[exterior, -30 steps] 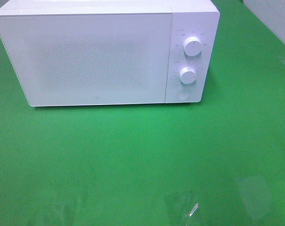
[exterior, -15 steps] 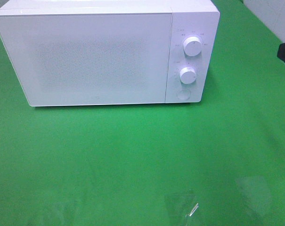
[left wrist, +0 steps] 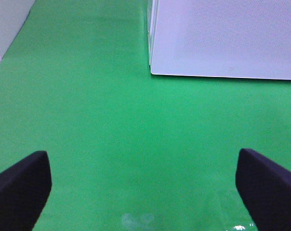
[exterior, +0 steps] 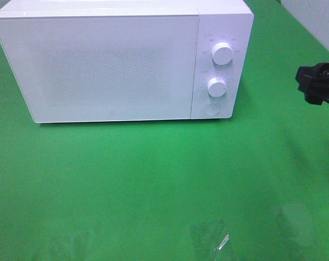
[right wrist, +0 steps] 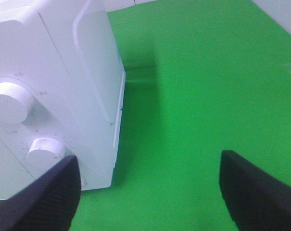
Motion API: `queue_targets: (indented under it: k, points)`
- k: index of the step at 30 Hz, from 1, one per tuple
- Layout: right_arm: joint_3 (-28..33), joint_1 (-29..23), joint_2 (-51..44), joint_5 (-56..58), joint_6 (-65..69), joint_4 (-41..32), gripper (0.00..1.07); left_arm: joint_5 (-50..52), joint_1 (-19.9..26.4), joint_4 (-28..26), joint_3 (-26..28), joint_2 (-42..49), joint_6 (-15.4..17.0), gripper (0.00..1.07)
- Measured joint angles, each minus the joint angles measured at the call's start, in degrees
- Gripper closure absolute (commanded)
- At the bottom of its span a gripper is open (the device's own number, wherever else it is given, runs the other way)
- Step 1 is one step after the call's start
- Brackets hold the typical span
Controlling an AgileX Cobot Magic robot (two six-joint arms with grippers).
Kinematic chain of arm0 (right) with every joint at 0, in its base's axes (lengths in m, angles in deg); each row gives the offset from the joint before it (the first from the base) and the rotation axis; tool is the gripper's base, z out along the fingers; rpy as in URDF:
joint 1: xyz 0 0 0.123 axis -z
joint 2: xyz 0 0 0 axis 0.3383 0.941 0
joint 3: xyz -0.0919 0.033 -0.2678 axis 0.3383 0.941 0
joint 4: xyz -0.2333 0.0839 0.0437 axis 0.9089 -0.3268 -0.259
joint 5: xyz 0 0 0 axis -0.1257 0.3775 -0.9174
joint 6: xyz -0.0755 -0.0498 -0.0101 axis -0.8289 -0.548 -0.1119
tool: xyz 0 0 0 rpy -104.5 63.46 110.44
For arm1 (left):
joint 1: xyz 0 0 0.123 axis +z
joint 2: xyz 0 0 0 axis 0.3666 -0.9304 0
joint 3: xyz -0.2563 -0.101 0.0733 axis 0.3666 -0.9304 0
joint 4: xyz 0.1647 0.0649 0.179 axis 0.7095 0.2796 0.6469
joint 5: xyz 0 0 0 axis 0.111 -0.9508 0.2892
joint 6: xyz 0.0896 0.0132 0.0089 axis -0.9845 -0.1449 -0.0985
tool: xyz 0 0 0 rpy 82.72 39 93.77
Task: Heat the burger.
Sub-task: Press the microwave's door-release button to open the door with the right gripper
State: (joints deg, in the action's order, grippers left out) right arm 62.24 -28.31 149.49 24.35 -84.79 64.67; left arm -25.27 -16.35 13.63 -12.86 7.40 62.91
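Note:
The burger is out of view in every frame. A white microwave [exterior: 99,65] stands at the back of the green table with its door shut. My right gripper [exterior: 308,84] reaches in from the right edge, level with the microwave's control panel and well apart from it. In the right wrist view the right gripper [right wrist: 149,166] is open and empty, with the microwave [right wrist: 54,72] close on one side. My left gripper [left wrist: 143,163] is also open and empty above bare green cloth, with the microwave's lower door corner [left wrist: 222,38] ahead of it.
The control panel carries an upper knob [exterior: 222,54], a lower knob [exterior: 216,87] and a round button [exterior: 211,109]. Green cloth [exterior: 153,179] covers the table in front of the microwave. A pale wall [exterior: 316,16] borders the far right corner.
My right gripper has come into the exterior view from the right edge and moved left toward the microwave's panel. Nothing else has moved.

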Motion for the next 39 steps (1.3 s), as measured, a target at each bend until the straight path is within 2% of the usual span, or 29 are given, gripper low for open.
queue_targets:
  k: [1, 4, 6, 7, 8, 9, 10, 11, 12, 13, 15, 20, 21, 22, 24, 27, 28, 29, 31, 32, 33, 34, 35, 36, 37, 39]
  points:
    - [0.52, -2.01, 2.01, -2.52, 0.0, -1.66, 0.32, 0.0, 0.0, 0.0, 0.0, 0.0, 0.0, 0.08]
    - [0.8, -3.84, 3.95, -4.47, 0.0, -3.38, 0.32, 0.0, 0.0, 0.0, 0.0, 0.0, 0.0, 0.08]
    - [0.92, -7.39, 6.53, -6.93, 0.0, -5.84, 0.32, 0.0, 0.0, 0.0, 0.0, 0.0, 0.0, 0.08]
    - [0.92, -7.39, 6.53, -6.93, 0.0, -5.84, 0.32, 0.0, 0.0, 0.0, 0.0, 0.0, 0.0, 0.08]
    - [0.92, -9.8, 8.02, -8.77, 0.0, -7.51, 0.32, 0.0, 0.0, 0.0, 0.0, 0.0, 0.0, 0.08]
    - [0.92, -9.8, 8.02, -8.77, 0.0, -7.51, 0.32, 0.0, 0.0, 0.0, 0.0, 0.0, 0.0, 0.08]
    - [0.92, -12.2, 9.74, -10.54, 0.06, -9.17, 0.32, 0.0, 0.0, 0.0, 0.0, 0.0, 0.0, 0.08]
    - [0.92, -12.2, 9.74, -10.54, 0.06, -9.17, 0.32, 0.0, 0.0, 0.0, 0.0, 0.0, 0.0, 0.08]
    - [0.92, -14.67, 11.17, -12.32, 0.34, -10.94, 0.32, 0.0, 0.0, 0.0, 0.0, 0.0, 0.0, 0.08]
    - [0.92, -14.67, 11.17, -12.32, 0.34, -10.94, 0.32, 0.0, 0.0, 0.0, 0.0, 0.0, 0.0, 0.08]
    - [0.92, -19.88, 13.87, -15.18, 3.9, -14.84, 0.34, 0.0, 0.0, 0.0, 0.0, 0.0, 0.0, 0.08]
    - [0.92, -22.8, 15.53, -17.07, 10.54, -15.93, 0.41, 0.0, 0.0, 0.0, 0.0, 0.0, 0.0, 0.08]
    - [0.92, -24.29, 16.5, -18.28, 16.84, -16.27, 0.45, 0.0, 0.0, 0.0, 0.0, 0.0, 0.0, 0.08]
    - [0.92, -24.29, 16.5, -18.28, 16.84, -16.27, 0.45, 0.0, 0.0, 0.0, 0.0, 0.0, 0.0, 0.08]
    - [0.92, -26.41, 18.16, -20.17, 29.91, -16.27, 0.59, 0.0, 0.0, 0.0, 0.0, 0.0, 0.0, 0.08]
    - [0.92, -27.1, 19.14, -21.03, 36.73, -16.21, 0.63, 0.0, 0.0, 0.0, 0.0, 0.0, 0.0, 0.08]
    - [0.92, -27.33, 19.6, -21.43, 40.74, -16.04, 0.72, 0.0, 0.0, 0.0, 0.0, 0.0, 0.0, 0.08]
    - [0.92, -27.33, 19.6, -21.43, 40.74, -16.04, 0.72, 0.0, 0.0, 0.0, 0.0, 0.0, 0.0, 0.08]
    - [0.86, -27.67, 21.37, -23.15, 57.64, -13.58, 0.88, 0.0, 0.0, 0.0, 0.0, 0.0, 0.0, 0.08]
    - [0.86, -27.67, 21.37, -23.15, 57.64, -13.58, 0.88, 0.0, 0.0, 0.0, 0.0, 0.0, 0.0, 0.08]
    - [0.86, -27.67, 22.12, -24.41, 66.69, -12.55, 0.96, 0.0, 0.0, 0.0, 0.0, 0.0, 0.0, 0.08]
    - [0.86, -27.67, 22.12, -24.41, 66.69, -12.55, 0.96, 0.0, 0.0, 0.0, 0.0, 0.0, 0.0, 0.08]
    - [0.86, -27.67, 23.03, -25.5, 73.45, -12.15, 1.01, 0.0, 0.0, 0.0, 0.0, 0.0, 0.0, 0.08]
    - [0.86, -27.67, 23.03, -25.5, 73.45, -12.15, 1.01, 0.0, 0.0, 0.0, 0.0, 0.0, 0.0, 0.08]
    - [0.86, -27.67, 23.84, -25.9, 79.3, -12.09, 1.07, 0.0, 0.0, 0.0, 0.0, 0.0, 0.0, 0.08]
    - [0.8, -27.67, 24.29, -26.01, 81.47, -12.15, 1.07, 0.0, 0.0, 0.0, 0.0, 0.0, 0.0, 0.08]
